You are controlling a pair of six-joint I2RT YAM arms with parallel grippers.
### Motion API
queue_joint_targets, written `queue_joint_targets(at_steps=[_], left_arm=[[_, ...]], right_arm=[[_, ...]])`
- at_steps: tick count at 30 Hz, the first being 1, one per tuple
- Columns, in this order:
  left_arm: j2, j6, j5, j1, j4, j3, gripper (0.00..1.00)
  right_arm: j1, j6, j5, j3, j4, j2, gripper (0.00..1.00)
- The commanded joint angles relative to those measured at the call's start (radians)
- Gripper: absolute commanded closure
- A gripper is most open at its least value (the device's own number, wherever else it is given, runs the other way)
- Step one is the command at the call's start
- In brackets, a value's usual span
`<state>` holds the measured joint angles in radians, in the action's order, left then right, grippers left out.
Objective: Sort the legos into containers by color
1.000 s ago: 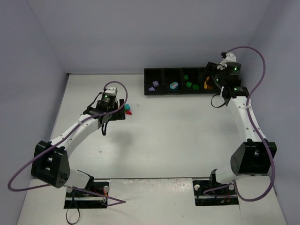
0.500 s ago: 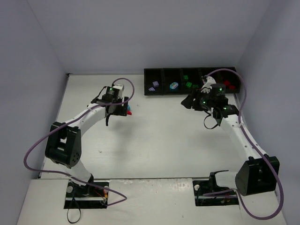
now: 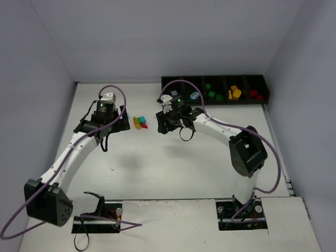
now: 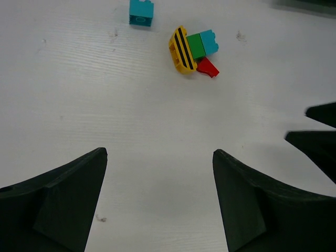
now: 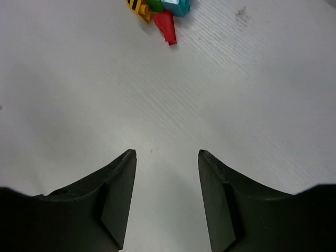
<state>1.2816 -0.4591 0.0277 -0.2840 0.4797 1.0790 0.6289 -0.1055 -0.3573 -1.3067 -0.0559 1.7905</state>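
Open table [image 5: 220, 94] lies between right gripper [image 5: 167, 153] and legos [image 5: 160, 11].

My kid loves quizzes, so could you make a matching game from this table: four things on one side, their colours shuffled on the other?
Things:
1. striped brick
2. wedge brick
3. lone brick, set apart from the others
4. tray

Colours:
a. black
b. teal
c. yellow
d. red

Pairs: 1-c, 2-d, 3-b, 4-a.
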Motion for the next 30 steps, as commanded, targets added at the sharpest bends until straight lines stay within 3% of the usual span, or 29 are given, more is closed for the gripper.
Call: queue_joint_targets(at_steps=[1, 10, 20, 25, 30], left_arm=[[-0.129, -0.056, 0.047, 0.014, 0.115, -0.011, 0.25], [-0.347, -0.104, 0.047, 0.017, 0.24, -0.083, 0.25], [-0.418, -0.092, 0.077, 0.019, 0.278, -0.093, 0.25], [-0.415, -0.085, 0.084, 0.019, 0.278, -0.106, 0.25], [-0.406, -0.084, 0.075, 0.02, 0.254, -0.116, 0.25]], right_arm=[[0.043, 0.098, 0.084, -0.135, 0.047, 0.107, 0.53], [0.092, 0.17, 0.121, -0.414, 0.047, 0.394, 0.52], [0.118, 0.187, 0.15, -0.588, 0.047, 0.592, 0.52], [0.138, 0.195, 0.185, -0.589, 0.047, 0.621, 0.58], [0.138, 0.19, 0.234, -0.548, 0.047, 0.609, 0.83]])
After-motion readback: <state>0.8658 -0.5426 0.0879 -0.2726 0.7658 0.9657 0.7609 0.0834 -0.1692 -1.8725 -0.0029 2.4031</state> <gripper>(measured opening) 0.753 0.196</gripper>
